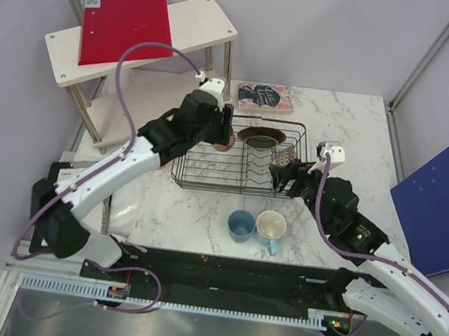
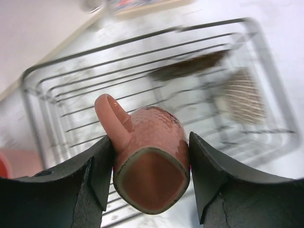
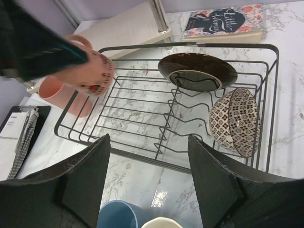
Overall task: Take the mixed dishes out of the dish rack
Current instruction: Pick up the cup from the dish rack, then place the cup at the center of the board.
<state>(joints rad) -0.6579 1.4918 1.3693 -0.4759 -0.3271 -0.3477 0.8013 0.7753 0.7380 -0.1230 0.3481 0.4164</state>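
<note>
Lower centre of the top view, the blue cup (image 1: 241, 225) and cream mug (image 1: 271, 226) already stand off the dish rack (image 1: 198, 177). Our right gripper (image 3: 148, 156) hangs wide and empty at its near rim. Further back, our left gripper (image 2: 149, 142) clamps a pink handled cup (image 3: 92, 76) above the rack's left end. At its far right, we have the plate (image 3: 197, 71) and bowl (image 3: 235, 121) left to unload.

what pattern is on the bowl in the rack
The bowl has a dense dark red-and-white mosaic print, clearest in the right wrist view.
</note>
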